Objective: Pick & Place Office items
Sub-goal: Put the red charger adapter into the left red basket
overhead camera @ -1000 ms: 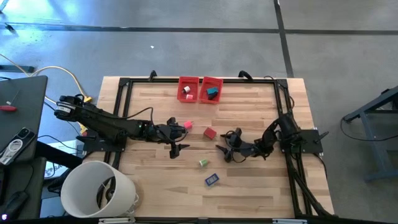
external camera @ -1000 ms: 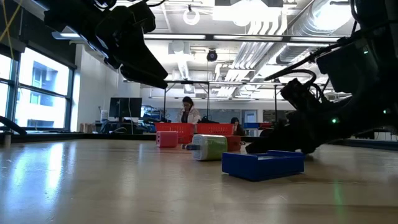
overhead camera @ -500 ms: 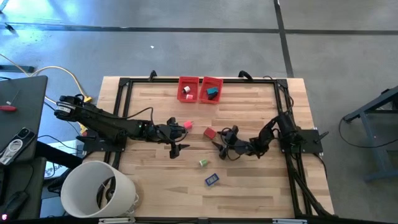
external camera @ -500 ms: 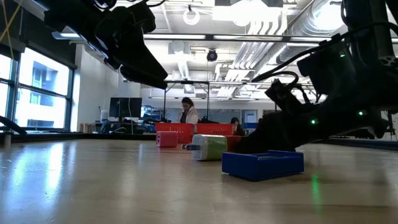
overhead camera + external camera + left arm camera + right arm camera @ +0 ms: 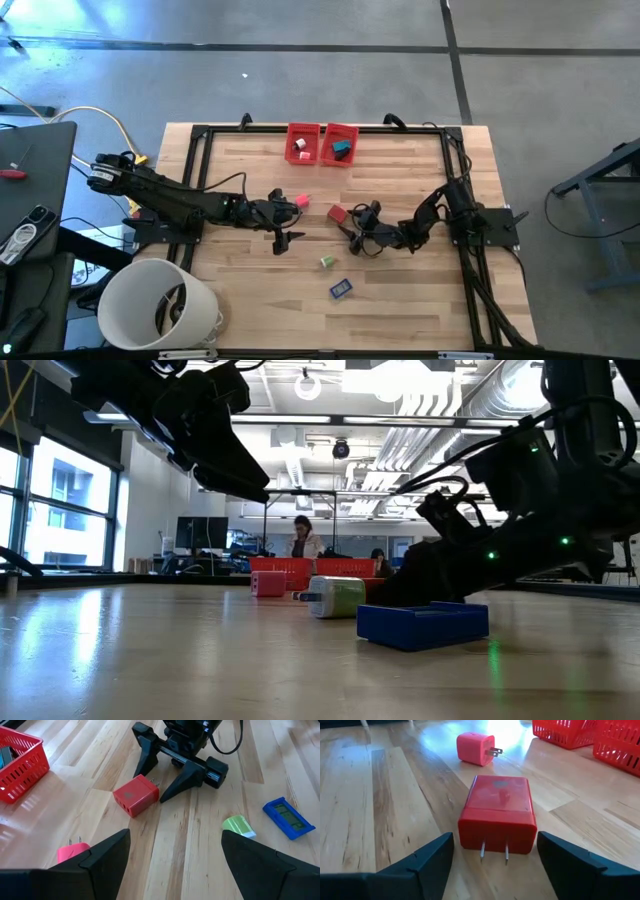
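Facing red plug (image 5: pixel 498 815) prongs (wrist view only), right pincer (image 5: pixel 492 865) open.

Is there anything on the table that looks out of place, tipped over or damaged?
Nothing looks damaged or spilled. The red charger, pink charger, green piece and blue piece lie loose on the table, outside the two red bins, with the open right gripper at the red one.
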Available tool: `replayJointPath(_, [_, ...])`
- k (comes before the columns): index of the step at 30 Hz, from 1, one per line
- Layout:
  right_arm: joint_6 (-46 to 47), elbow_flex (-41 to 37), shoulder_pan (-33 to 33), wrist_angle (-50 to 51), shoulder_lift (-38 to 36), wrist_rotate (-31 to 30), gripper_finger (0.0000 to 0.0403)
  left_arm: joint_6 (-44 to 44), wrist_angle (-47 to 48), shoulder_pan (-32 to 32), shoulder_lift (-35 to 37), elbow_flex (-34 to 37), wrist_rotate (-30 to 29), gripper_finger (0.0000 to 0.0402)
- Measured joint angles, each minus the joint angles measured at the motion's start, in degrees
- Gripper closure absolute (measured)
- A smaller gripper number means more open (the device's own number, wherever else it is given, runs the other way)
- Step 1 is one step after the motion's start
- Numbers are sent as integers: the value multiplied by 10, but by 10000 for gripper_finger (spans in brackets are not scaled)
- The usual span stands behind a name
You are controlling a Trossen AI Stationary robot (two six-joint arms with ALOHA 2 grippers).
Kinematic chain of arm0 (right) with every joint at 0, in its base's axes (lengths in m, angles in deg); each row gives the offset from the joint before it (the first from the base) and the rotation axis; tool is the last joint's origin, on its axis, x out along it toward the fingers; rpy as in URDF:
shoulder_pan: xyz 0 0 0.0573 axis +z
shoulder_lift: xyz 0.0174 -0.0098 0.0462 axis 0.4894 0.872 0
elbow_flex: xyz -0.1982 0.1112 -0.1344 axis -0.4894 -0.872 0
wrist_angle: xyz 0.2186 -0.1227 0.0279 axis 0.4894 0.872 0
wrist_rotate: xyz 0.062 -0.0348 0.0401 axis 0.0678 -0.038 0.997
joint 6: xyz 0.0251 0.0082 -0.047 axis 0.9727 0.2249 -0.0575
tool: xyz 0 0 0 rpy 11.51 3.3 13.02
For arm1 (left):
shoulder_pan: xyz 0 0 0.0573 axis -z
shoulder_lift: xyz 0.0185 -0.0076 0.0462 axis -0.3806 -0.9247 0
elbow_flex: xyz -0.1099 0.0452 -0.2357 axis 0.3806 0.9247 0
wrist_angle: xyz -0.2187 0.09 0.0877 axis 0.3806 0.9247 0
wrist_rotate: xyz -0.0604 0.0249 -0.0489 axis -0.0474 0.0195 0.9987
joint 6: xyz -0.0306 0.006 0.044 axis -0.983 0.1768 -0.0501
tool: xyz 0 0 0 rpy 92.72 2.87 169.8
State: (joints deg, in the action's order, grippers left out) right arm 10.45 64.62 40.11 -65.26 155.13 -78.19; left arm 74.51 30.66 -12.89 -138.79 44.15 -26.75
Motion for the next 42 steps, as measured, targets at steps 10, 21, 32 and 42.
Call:
replayJointPath(10, [-3, 11, -4, 4, 0, 0, 126, 0, -1, 0, 0, 0, 0, 98])
replayJointPath(21, [-7, 25, -17, 13, 1, 8, 126, -1, -1, 0, 0, 0, 0, 98])
replayJointPath(32, [-9, 52, -24, 35, 3, 4, 126, -2, -1, 0, 0, 0, 0, 98])
replayJointPath(42, [-25, 53, -44, 32, 3, 36, 126, -2, -1, 0, 0, 0, 0, 98])
